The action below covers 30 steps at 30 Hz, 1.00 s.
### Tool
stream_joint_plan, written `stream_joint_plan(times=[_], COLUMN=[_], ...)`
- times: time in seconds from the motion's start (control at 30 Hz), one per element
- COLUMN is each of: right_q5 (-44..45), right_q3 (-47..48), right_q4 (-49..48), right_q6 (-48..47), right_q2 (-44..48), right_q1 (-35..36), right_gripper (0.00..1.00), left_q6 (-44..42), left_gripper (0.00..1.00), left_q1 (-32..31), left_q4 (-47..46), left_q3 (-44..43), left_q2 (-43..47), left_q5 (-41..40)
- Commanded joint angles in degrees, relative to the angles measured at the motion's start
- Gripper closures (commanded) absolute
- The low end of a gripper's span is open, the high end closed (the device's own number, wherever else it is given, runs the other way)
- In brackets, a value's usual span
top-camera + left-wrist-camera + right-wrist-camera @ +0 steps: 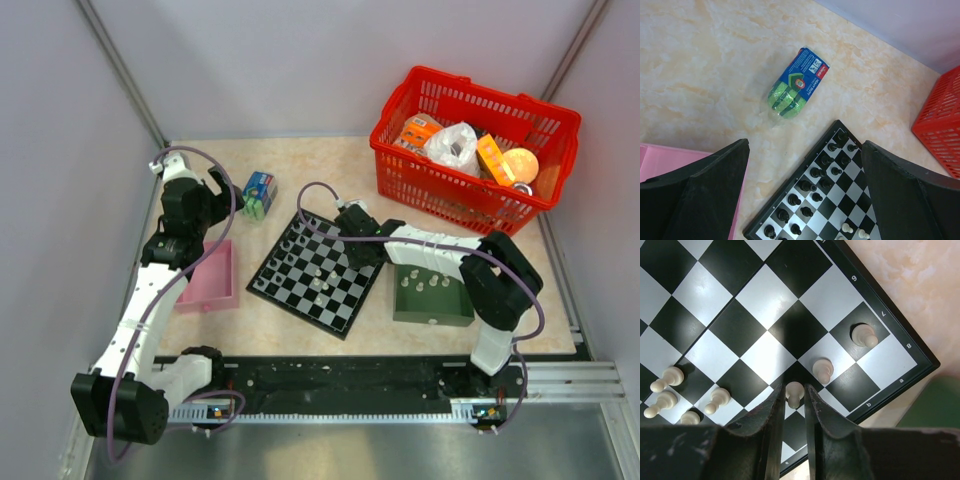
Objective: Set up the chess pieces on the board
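Note:
The board (300, 290) lies turned like a diamond at mid-table. Two rows of dark pieces (812, 172) stand along its left edge in the left wrist view. My right gripper (352, 238) is low over the board's far right corner, shut on a pale pawn (794, 389) at the board (765, 300). Two more pale pieces (822, 369) stand beside it near the border, and several others (667, 377) stand to the left. My left gripper (804, 145) is open and empty, above the table by the board's left corner (852, 197).
A green tray (455, 312) right of the board holds several pale pieces (432, 282). A pink tray (210, 290) lies left of the board. A sponge pack (259, 194) lies behind the board. A red basket (470, 195) of goods stands at the back right.

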<state>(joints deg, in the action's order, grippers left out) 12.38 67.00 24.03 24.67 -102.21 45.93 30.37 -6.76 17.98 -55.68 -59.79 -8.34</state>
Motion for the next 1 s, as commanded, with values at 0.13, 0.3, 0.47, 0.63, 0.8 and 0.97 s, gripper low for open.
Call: stream_joint_plan(times=[0.13, 0.3, 0.47, 0.63, 0.8, 0.97], right_q5=[-1.7, -4.5, -3.3, -4.2, -5.5, -7.0], right_q3=[1.6, 2.4, 2.9, 3.5, 4.8, 6.1], right_q4=[-1.4, -1.4, -1.0, -1.0, -1.4, -1.4], right_q6=[-0.9, -1.5, -1.6, -1.3, -0.8, -0.3], right_q2=[1.5, 5.1, 8.4, 8.2, 5.2, 1.1], right_q1=[-0.3, -0.1, -0.1, 0.6, 2.1, 3.5], right_gripper=[0.71, 0.68, 0.66, 0.64, 0.64, 0.64], left_q6=[0.7, 0.7, 0.7, 0.7, 0.7, 0.6], left_gripper=[0.01, 0.01, 0.01, 0.01, 0.01, 0.01], left_q1=[0.3, 0.3, 0.3, 0.3, 0.3, 0.4], left_q4=[-3.3, -3.5, -3.6, -3.7, -3.6, -3.5], left_q3=[0.0, 0.0, 0.2, 0.2, 0.3, 0.4], left_q2=[-0.1, -0.1, -0.1, 0.0, 0.2, 0.4], left_q5=[0.7, 0.8, 0.9, 1.0, 1.0, 0.8])
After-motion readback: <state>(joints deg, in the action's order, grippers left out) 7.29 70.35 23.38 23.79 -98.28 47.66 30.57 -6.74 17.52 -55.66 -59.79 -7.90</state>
